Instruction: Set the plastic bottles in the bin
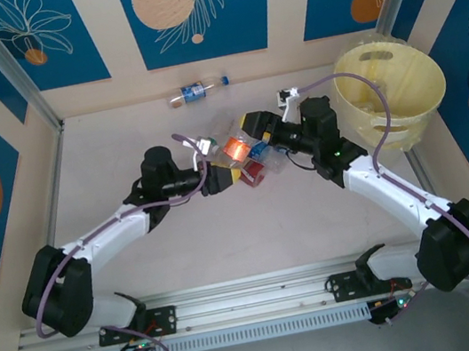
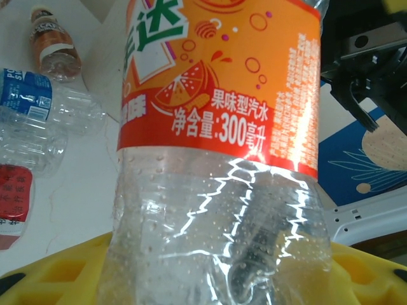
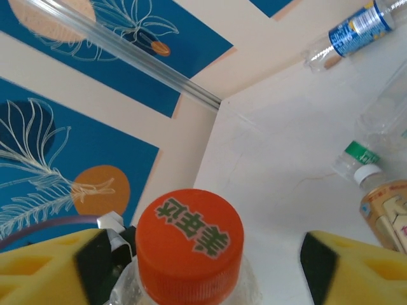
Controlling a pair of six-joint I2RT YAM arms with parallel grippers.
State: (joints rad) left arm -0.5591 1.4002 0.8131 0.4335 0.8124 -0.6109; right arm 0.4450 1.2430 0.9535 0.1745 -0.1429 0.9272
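The bottle, orange label, is held above mid-table, left of the bin. The left gripper is clamped on its lower body. The right gripper straddles the cap, jaws apart, not touching. Step, as judged: handover. Next: close right on the cap, then release left.

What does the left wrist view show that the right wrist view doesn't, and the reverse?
Left wrist view: the orange bottle's printed label and clear lower body, held in the left pincer, with a crushed blue-labelled bottle and a red-labelled bottle lying beside it.
Right wrist view: the orange cap between the open fingers of the right pincer, a green-capped bottle, and a blue-labelled bottle near the wall.
Both: apparently the same orange bottle, seen from opposite ends, and the white table.
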